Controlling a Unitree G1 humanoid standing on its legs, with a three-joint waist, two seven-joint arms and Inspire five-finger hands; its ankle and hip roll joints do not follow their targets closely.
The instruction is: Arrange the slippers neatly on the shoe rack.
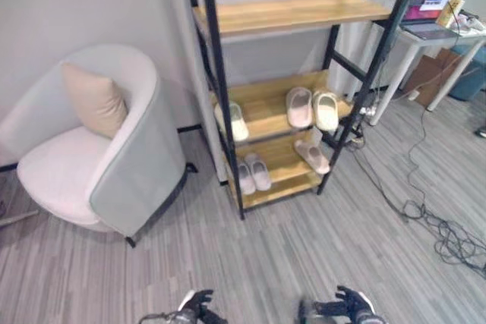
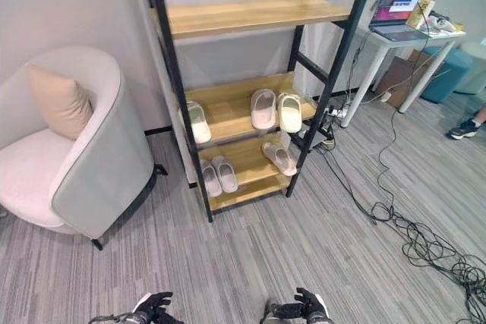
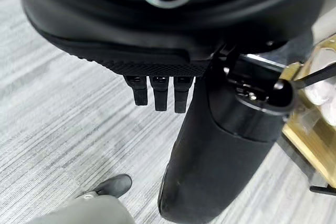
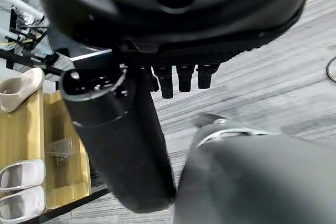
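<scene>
Slippers (image 1: pixel 312 108) on shoe rack (image 1: pixel 288 14), hands (image 1: pixel 345 306) low, empty

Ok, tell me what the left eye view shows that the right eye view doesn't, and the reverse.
Left eye view alone: the armchair's whole seat, out to its left rim. Right eye view alone: a person's shoe in full on the floor at far right. Both: the rack, slippers on its two lower shelves, the pillow, the laptop, and the left hand and right hand at the bottom edge.
</scene>
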